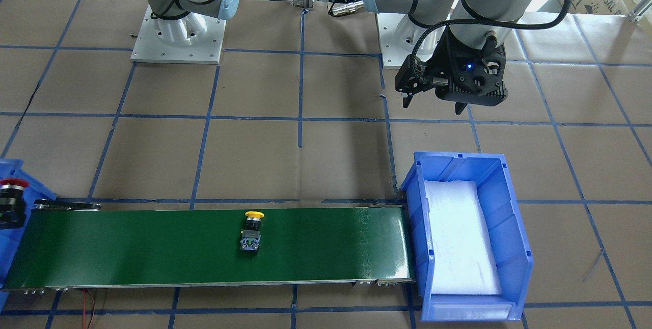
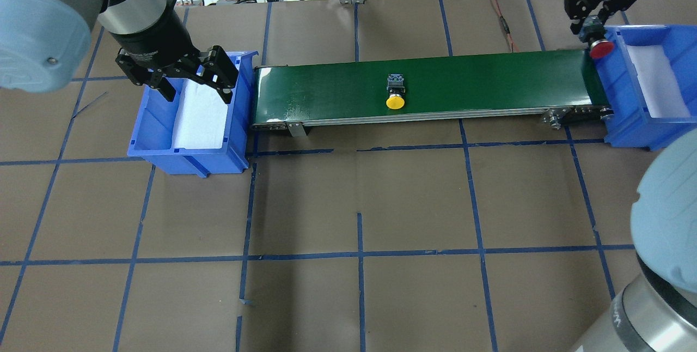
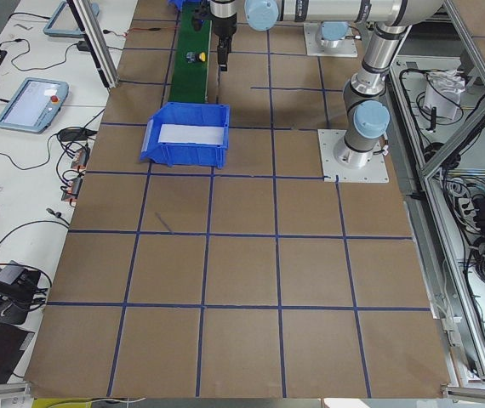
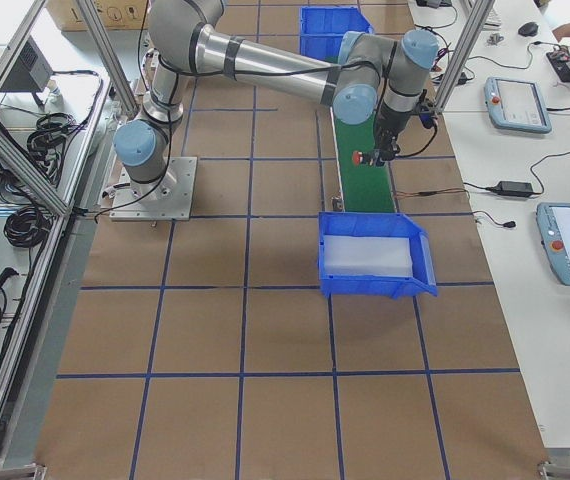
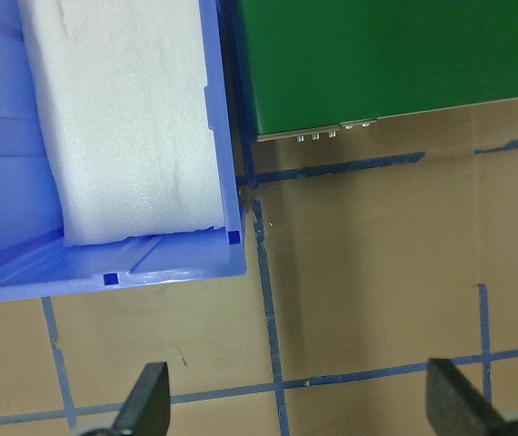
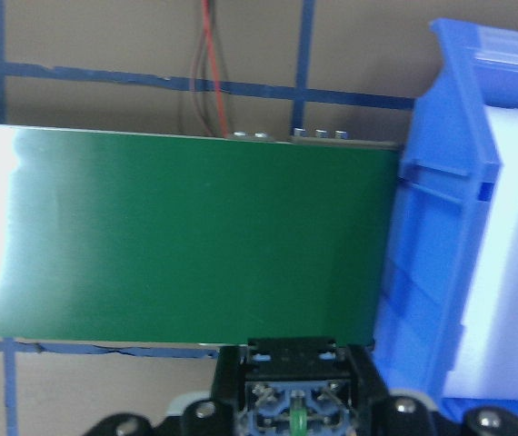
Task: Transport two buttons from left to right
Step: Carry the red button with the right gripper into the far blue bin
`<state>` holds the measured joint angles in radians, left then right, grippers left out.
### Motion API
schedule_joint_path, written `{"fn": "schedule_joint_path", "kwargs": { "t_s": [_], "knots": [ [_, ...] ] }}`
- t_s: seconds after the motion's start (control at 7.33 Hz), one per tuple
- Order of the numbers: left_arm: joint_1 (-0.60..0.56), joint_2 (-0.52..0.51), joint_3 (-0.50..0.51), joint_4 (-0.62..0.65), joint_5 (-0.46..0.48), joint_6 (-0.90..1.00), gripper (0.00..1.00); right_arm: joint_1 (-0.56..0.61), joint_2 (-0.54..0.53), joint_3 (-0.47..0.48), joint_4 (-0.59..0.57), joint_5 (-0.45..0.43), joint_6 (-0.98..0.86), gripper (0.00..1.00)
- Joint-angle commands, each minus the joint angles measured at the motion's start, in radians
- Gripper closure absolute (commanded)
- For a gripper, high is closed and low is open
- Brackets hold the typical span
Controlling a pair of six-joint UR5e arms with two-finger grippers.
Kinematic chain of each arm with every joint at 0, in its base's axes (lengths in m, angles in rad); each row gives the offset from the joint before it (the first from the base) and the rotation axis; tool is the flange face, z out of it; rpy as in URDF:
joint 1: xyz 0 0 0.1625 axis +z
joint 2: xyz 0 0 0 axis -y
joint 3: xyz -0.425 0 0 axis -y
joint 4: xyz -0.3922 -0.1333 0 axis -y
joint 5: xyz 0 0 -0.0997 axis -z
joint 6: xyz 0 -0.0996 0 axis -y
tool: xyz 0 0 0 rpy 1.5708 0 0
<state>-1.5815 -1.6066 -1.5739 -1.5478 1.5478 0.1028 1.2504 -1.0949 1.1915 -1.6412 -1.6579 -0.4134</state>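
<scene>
The yellow button [image 2: 395,93] lies on its side at the middle of the green conveyor belt [image 2: 490,82], also seen in the front view [image 1: 252,230]. The red button [image 2: 602,48] hangs over the belt's right end, at the rim of the right blue bin [image 2: 631,128]. My right gripper [image 2: 591,29] is shut on it. The right wrist view shows its grey contact block [image 6: 293,386] clamped between the fingers. My left gripper [image 2: 197,86] stands open over the table near the left blue bin [image 2: 185,156] with nothing between its fingers [image 5: 145,404].
Both bins are lined with white foam [image 1: 461,240]. The belt [image 1: 153,247] spans the gap between them. Red and black wires [image 2: 503,19] lie behind the belt's right end. Brown table paper [image 2: 354,205] with a blue tape grid covers the front.
</scene>
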Motion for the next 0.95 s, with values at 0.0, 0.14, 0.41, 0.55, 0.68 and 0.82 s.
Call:
{"fn": "schedule_joint_path", "kwargs": {
  "t_s": [0.0,0.14,0.41,0.55,0.68,0.82],
  "knots": [
    [0.000,0.001,0.000,0.000,0.000,0.000,0.00,-0.145,0.021,-0.006,-0.035,-0.011,-0.172,0.92],
    [0.000,0.001,0.000,0.000,0.000,0.000,0.00,-0.175,0.073,-0.013,-0.069,-0.010,-0.188,0.92],
    [0.000,-0.001,0.002,0.000,0.000,0.000,0.00,-0.177,0.113,-0.012,-0.083,-0.014,-0.185,0.92],
    [0.000,-0.003,0.000,0.003,0.000,0.002,0.00,-0.178,0.134,-0.006,-0.103,-0.016,-0.185,0.92],
    [0.000,-0.003,0.000,0.005,0.000,0.002,0.00,-0.193,0.139,-0.007,-0.103,-0.017,-0.185,0.92],
    [0.000,-0.003,0.000,0.005,0.000,0.002,0.00,-0.218,0.150,-0.001,-0.103,-0.017,-0.185,0.92]
  ]
}}
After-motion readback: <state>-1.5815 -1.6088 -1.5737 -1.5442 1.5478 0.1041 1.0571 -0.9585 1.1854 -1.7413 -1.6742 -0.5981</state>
